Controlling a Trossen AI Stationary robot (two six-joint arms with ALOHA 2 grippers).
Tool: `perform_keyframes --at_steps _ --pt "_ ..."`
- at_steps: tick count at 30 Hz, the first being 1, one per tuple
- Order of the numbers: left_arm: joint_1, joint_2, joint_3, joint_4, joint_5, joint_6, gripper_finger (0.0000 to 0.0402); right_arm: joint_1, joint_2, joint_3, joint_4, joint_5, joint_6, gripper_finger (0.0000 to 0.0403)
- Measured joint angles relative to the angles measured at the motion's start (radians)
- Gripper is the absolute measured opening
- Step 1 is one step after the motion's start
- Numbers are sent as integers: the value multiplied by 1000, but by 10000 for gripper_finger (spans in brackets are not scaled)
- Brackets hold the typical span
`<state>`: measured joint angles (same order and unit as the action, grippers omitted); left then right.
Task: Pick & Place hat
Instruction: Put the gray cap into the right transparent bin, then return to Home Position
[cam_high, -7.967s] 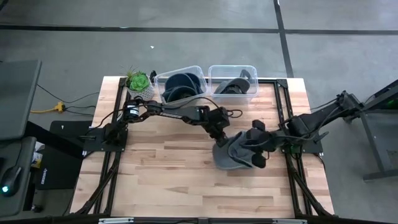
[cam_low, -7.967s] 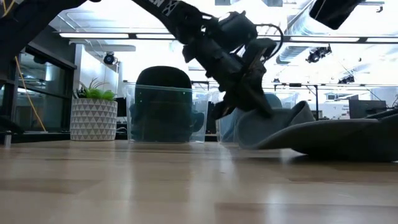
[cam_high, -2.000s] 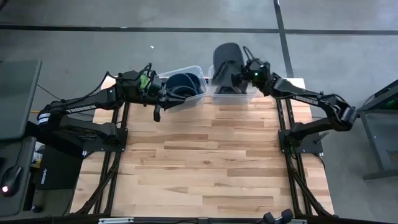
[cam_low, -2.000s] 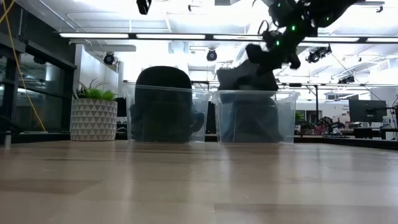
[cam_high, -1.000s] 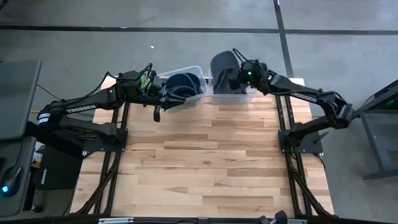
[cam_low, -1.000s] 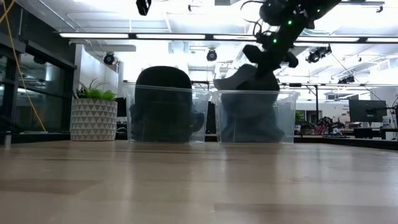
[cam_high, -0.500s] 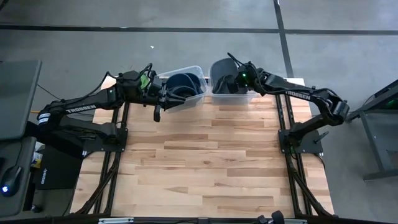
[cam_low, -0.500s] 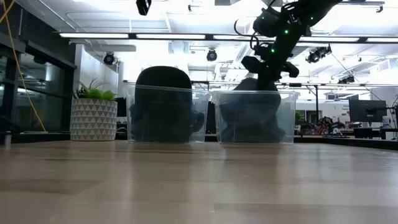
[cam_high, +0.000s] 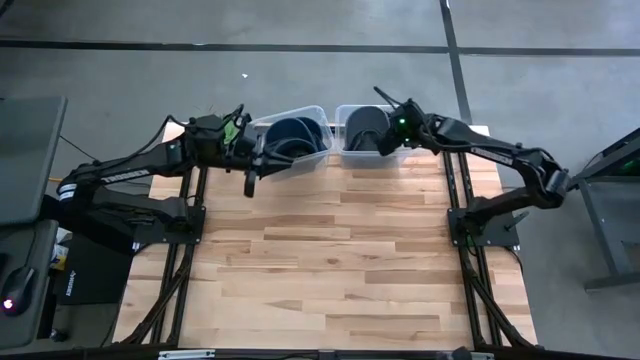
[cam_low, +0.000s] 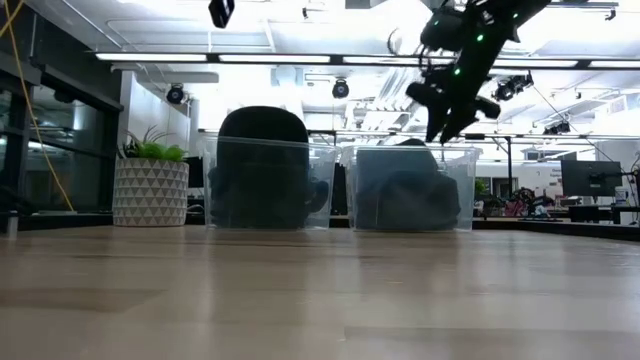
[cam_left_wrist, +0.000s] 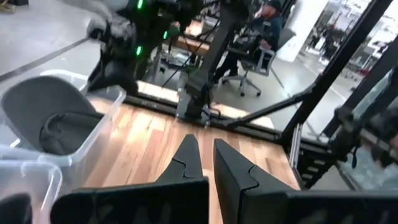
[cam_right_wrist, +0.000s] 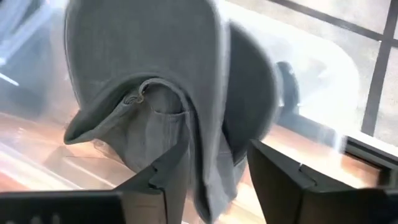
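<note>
The grey hat (cam_right_wrist: 155, 74) lies inside the clear right bin (cam_high: 408, 110) at the table's far edge, with its brim standing up and its crown collapsed below. In the low view the hat (cam_low: 405, 195) sits below the bin's rim. My right gripper (cam_right_wrist: 216, 149) hangs open just over that bin (cam_low: 460, 160), and a fold of the hat shows between its fingers. My left gripper (cam_left_wrist: 200, 162) is shut on nothing and hovers in front of the left bin (cam_high: 318, 112). My right gripper stands open, slanting down from the table's right. One finger (cam_right_wrist: 171, 180) is on each side of a fold of the hat. I cannot tell whether either finger touches the cloth. The hat rests in the bin.
The left bin holds dark blue hats (cam_high: 290, 140). A potted plant (cam_low: 150, 185) stands at the far left corner. Bare wooden tabletop (cam_high: 330, 260) spreads out in front of the bins. In the left wrist view, people sit at desks beyond the table.
My right gripper has come down over the right bin with the hat, tipped downward and let it go. The hat, which stuck up above the bin's far rim a second ago, has sunk into the bin. The left arm has risen and moved back from the table's middle to the left bin.
</note>
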<state>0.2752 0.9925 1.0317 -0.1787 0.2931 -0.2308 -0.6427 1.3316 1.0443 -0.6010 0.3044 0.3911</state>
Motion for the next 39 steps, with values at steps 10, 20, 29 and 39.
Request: perform_keyframes --at_steps 10,20,29,39 --pt "0 -93 -5 -159 -91 43 0 -38 -219 0 -5 -163 -18 163" --pt "0 -384 -333 -25 -204 -94 0 40 -431 0 -2 -249 -83 125" --pt "0 -649 -659 222 -275 -271 0 185 -567 -165 204 -235 -70 102" --pt "0 -754 -876 426 -311 -387 0 255 -770 -554 666 -226 87 86"
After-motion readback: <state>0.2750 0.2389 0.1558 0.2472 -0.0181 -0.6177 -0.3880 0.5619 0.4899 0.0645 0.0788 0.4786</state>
